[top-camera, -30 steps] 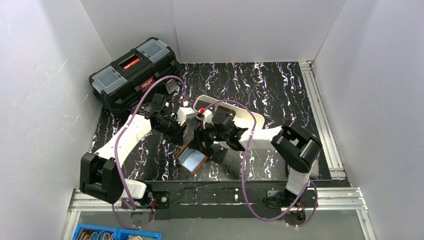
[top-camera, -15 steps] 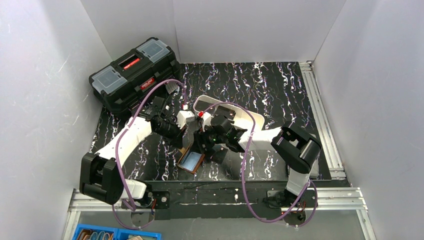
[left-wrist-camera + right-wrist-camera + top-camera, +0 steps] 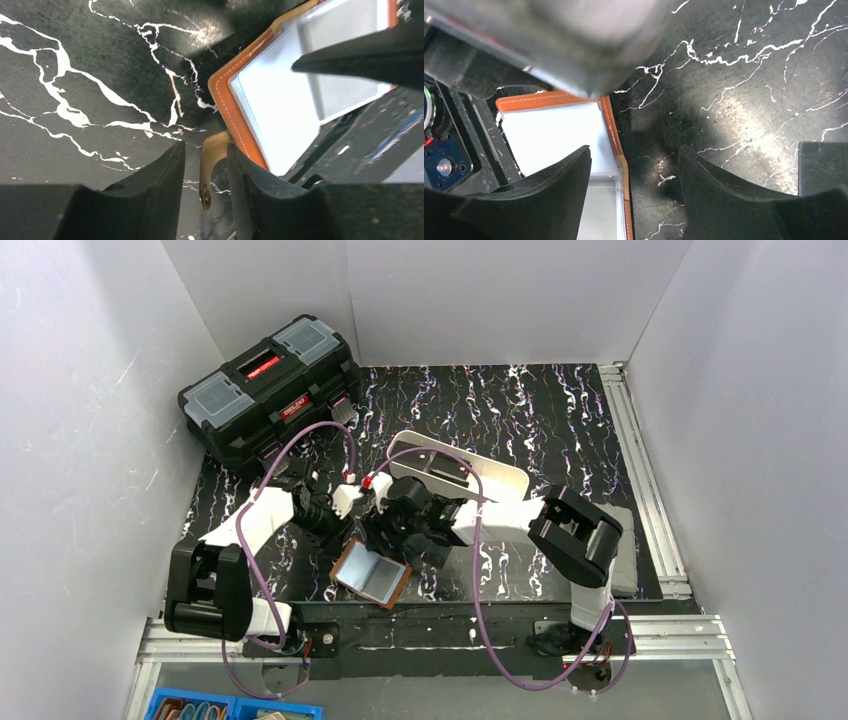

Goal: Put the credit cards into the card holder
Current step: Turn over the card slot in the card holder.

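Note:
The card holder (image 3: 370, 575) lies open near the table's front edge, brown rim and pale blue-grey lining (image 3: 280, 110) facing up. My left gripper (image 3: 350, 528) is at its far-left corner. In the left wrist view its jaws (image 3: 205, 150) stand narrowly open, and the snap strap (image 3: 212, 155) hangs loose between them. My right gripper (image 3: 634, 150) is open and straddles the holder's edge (image 3: 616, 150), one finger over the lining, the other over bare table. A flat dark grey rectangle (image 3: 821, 167), the shape of a credit card, lies at the right of the right wrist view.
A big black toolbox (image 3: 268, 390) stands at the back left. A long white tray (image 3: 500, 475) lies behind the grippers; what it holds is too dark to tell. Metal rails (image 3: 640, 470) border the right side. A blue bin (image 3: 230, 708) sits below the front edge.
Both arms have drawn left and toward the front edge, carrying the card holder along; it now lies flatter and wider open. The left jaws have parted off the strap.

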`<act>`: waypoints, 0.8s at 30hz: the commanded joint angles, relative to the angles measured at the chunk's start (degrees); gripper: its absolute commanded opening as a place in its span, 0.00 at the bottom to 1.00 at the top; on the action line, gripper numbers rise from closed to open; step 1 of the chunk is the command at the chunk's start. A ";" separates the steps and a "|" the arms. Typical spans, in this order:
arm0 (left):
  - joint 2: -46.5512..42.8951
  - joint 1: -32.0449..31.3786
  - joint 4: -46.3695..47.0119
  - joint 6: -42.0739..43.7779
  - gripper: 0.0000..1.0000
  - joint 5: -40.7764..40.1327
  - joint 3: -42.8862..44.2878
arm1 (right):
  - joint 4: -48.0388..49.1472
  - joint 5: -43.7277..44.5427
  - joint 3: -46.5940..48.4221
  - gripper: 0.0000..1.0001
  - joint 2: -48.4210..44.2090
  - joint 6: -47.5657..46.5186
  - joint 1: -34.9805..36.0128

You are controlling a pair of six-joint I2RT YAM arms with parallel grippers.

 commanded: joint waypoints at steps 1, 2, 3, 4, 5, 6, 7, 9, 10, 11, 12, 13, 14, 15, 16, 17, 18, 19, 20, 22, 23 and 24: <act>-0.77 0.34 3.69 -0.65 0.46 -3.13 -2.38 | -0.31 2.83 0.20 0.70 -0.27 -0.12 0.51; -0.78 0.34 4.04 -0.98 0.52 -3.45 -2.58 | -0.32 3.17 -0.06 0.70 -0.81 -0.14 0.51; -0.81 0.38 4.47 -1.47 0.57 -3.74 -2.69 | -0.32 3.75 -0.48 0.71 -1.34 -0.01 0.44; -0.89 0.49 4.72 -2.05 0.61 -3.94 -2.66 | -0.44 4.32 -0.87 0.71 -1.95 0.07 0.43; -0.97 0.63 4.72 -2.44 0.64 -4.02 -2.42 | -0.68 4.86 -1.19 0.71 -2.62 0.08 0.28; -1.06 0.79 4.57 -2.70 0.68 -3.94 -2.04 | -1.06 5.32 -1.43 0.72 -3.18 0.20 0.07; -1.17 0.93 4.33 -3.18 0.77 -3.90 -1.30 | -1.43 5.59 -1.62 0.72 -4.11 0.32 -0.33; -1.58 1.26 2.94 -3.50 0.98 -3.77 0.07 | -1.65 5.56 -2.11 0.73 -5.60 0.47 -1.34; -1.85 1.42 2.04 -3.48 0.98 -3.81 1.37 | -2.07 5.44 -2.21 0.74 -6.46 0.58 -2.05; -2.13 1.54 0.92 -3.42 0.98 -3.88 2.35 | -2.72 5.17 -2.29 0.74 -7.21 0.94 -2.83; -2.52 1.77 -0.72 -3.28 0.98 -3.96 3.30 | -3.44 4.75 -2.14 0.74 -8.03 1.45 -4.23; -3.02 2.09 -1.53 -2.97 0.98 -4.15 4.04 | -3.96 4.24 -2.14 0.74 -8.98 1.72 -5.03; -3.61 2.36 -2.49 -2.51 0.98 -4.59 4.45 | -4.83 3.54 -1.97 0.74 -9.83 1.92 -6.11; -4.34 2.61 -3.38 -1.86 0.98 -5.65 4.62 | -5.86 3.18 -1.61 0.74 -10.60 1.94 -7.23; -5.03 2.79 -4.14 -1.04 0.98 -6.91 4.57 | -7.23 2.88 -1.07 0.74 -11.36 2.15 -8.59; -5.88 2.97 -4.91 -0.26 0.98 -8.28 4.41 | -8.41 2.45 -0.41 0.74 -12.04 2.44 -9.63; -6.72 3.32 -5.48 0.52 0.98 -9.50 4.47 | -9.98 2.20 0.41 0.75 -12.87 2.54 -10.79; -7.49 3.86 -6.80 1.42 0.98 -10.25 4.80 | -11.54 2.07 1.20 0.75 -13.64 2.97 -11.92; -8.49 4.44 -7.72 1.97 0.98 -10.92 5.34 | -13.55 1.86 2.07 0.76 -14.48 3.50 -13.30; -10.04 6.32 -9.56 3.10 0.98 -11.17 7.35 | -17.42 1.55 4.33 0.79 -16.11 4.70 -16.32; -10.89 7.38 -10.63 3.82 0.98 -10.62 9.09 | -19.41 1.52 5.43 0.80 -16.86 5.49 -18.07; -11.23 8.18 -11.91 4.16 0.98 -9.96 11.25 | -21.13 1.33 6.44 0.82 -17.38 6.32 -19.70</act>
